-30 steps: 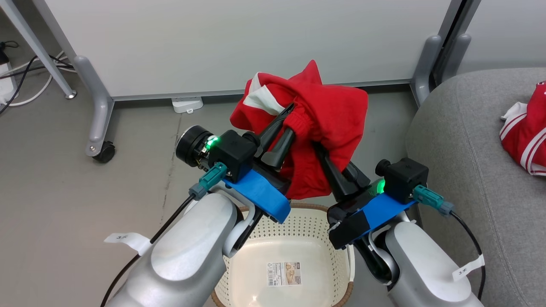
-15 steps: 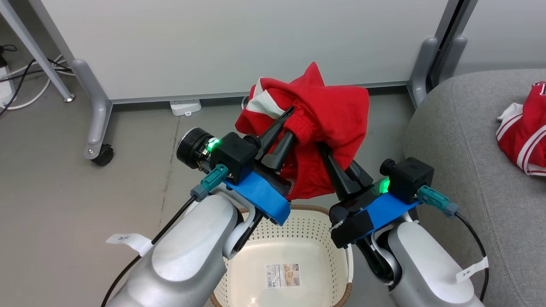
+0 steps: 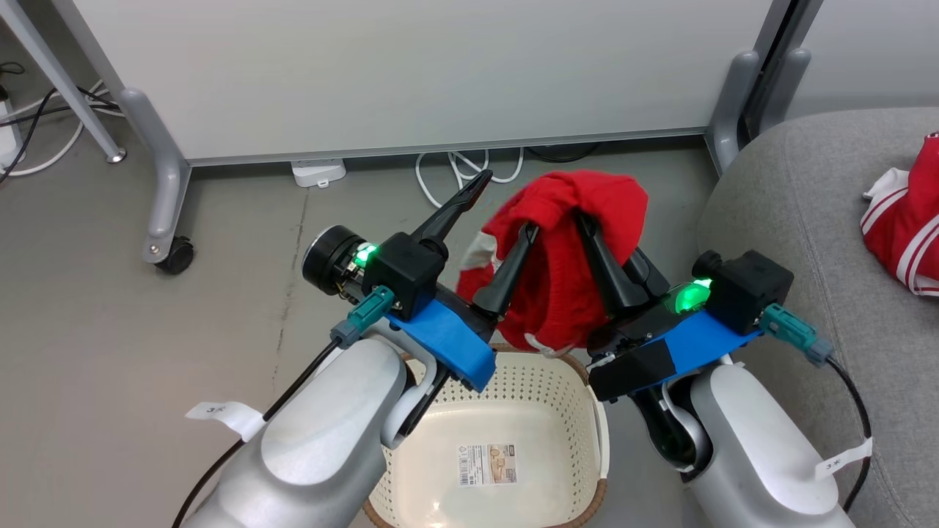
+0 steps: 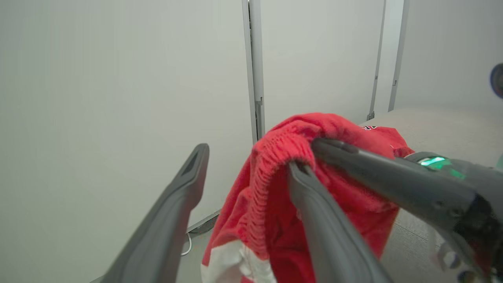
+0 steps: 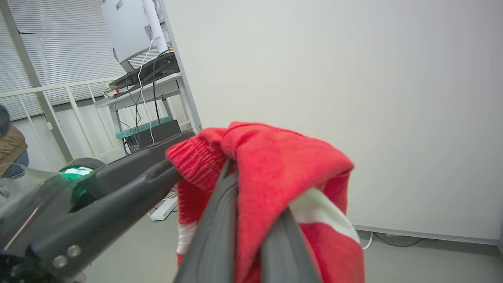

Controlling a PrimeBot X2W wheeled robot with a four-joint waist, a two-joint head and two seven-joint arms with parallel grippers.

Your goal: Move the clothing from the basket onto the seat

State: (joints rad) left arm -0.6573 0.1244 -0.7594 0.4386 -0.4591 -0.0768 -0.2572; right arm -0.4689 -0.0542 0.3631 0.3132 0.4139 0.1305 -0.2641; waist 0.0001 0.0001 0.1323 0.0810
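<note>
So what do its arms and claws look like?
The left forearm and right forearm are silver-grey shells with white tags. Each wrist has a blue bracket, a black box, a green light and a teal plug on a black cable. The left gripper and right gripper have long tapering dark fingers.

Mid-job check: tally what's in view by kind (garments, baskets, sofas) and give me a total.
Red garments: 2, the shorts aloft and the jersey on the sofa
Cream basket: 1
Grey sofa: 1
Total: 4
</note>
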